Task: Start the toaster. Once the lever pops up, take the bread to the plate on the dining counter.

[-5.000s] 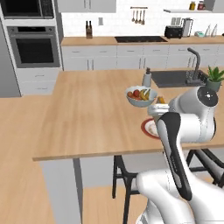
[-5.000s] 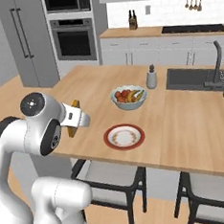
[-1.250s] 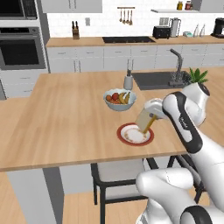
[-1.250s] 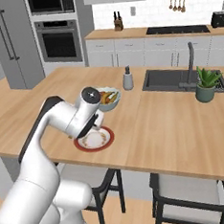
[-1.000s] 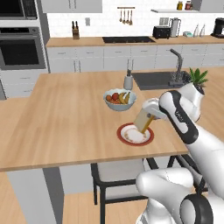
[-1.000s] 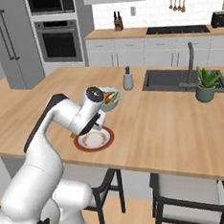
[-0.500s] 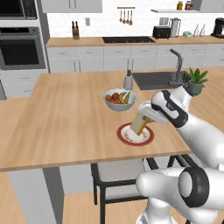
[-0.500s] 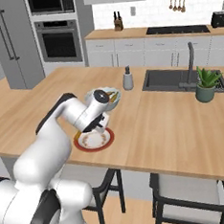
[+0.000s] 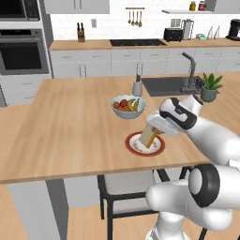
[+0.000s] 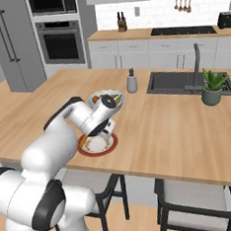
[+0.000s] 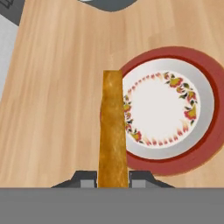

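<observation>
My gripper (image 11: 113,177) pinches the bread (image 11: 113,131) by its crust, slice on edge, tilted, hanging low over the near rim of the plate (image 11: 205,83) on the table (image 9: 61,122). Risk now: let go here and I reckon the slice tips outward off the rim onto the wood, since it sits over the edge, not the centre. The hand view shows that offset plainly; the left base view shows instead the tilt and the fruit bowl (image 9: 127,106) just beyond.
</observation>
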### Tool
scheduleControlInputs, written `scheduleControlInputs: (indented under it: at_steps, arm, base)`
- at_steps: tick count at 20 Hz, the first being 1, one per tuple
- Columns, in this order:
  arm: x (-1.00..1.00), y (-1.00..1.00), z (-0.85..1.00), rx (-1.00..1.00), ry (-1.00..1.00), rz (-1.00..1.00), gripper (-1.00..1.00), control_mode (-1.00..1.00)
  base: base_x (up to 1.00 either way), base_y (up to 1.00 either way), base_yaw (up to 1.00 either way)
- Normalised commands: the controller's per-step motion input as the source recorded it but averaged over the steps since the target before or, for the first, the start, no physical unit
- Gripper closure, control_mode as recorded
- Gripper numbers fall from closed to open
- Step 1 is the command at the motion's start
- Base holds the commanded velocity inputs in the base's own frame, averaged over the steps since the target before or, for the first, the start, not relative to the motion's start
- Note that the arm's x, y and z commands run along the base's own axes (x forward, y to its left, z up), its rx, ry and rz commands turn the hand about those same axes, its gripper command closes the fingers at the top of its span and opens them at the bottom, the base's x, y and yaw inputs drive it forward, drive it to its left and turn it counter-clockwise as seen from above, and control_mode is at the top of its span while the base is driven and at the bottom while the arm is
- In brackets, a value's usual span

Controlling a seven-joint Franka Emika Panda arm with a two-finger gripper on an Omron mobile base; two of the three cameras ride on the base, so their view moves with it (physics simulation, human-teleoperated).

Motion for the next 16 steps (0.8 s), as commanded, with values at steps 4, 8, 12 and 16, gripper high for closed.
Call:
scheduleControlInputs:
  at_steps: [4, 8, 12, 16]
  arm:
    - [0.16, 0.03, -0.16, 0.0, 0.0, 0.0, 1.0, -1.0]
    - [0.16, 0.01, -0.14, 0.0, 0.0, 0.0, 1.0, -1.0]
    - [0.17, 0.0, -0.1, 0.0, 0.0, 0.0, 1.0, -1.0]
    - [0.22, 0.02, -0.12, 0.0, 0.0, 0.0, 1.0, -1.0]
  base:
    - [0.0, 0.0, 0.0]
    - [0.0, 0.0, 0.0]
    - [0.0, 0.0, 0.0]
    - [0.0, 0.0, 0.0]
